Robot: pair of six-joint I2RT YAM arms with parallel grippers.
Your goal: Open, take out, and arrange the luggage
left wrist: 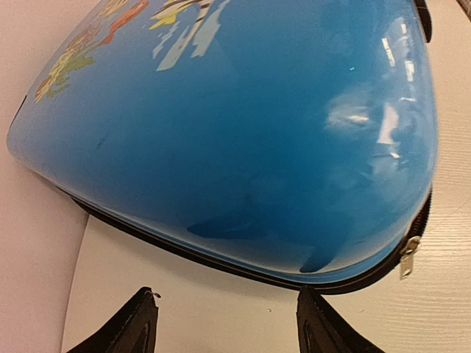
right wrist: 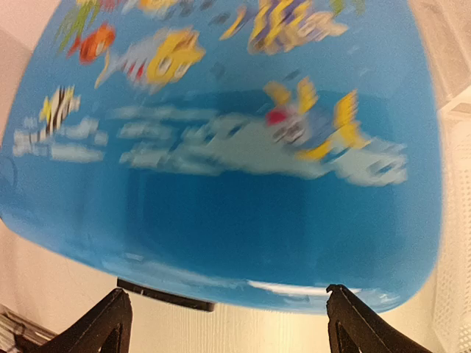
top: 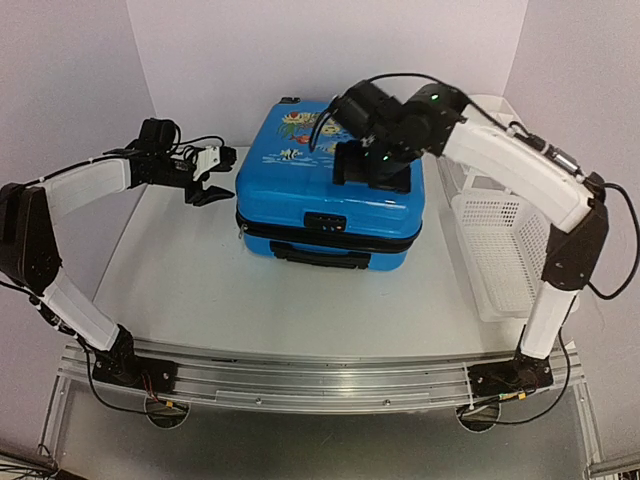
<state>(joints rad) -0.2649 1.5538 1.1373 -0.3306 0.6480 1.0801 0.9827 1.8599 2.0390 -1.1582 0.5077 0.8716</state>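
Currently the luggage (top: 330,190) lies flat in the middle of the table (top: 200,290), with its fish-and-coral lid on top and its handle (top: 320,258) turned to the near edge. It is closed, and the black zip band (top: 330,232) runs all around between the two blue halves. The left gripper (top: 222,172) hovers just beside the left end of the luggage, at the height of the shell and not touching it. In the left wrist view its two fingers (left wrist: 140,327) stand apart with only bare table between them, and a metal zip pull (left wrist: 408,254) hangs on the band at the right. The right gripper (top: 372,175) is above the lid, on its right part, pointing down. The right wrist view is blurred, but the fingers (right wrist: 110,323) are spread very wide and hold nothing; whether they touch the lid I cannot tell. A white slatted basket (top: 505,250) stands on the table to the right of the luggage
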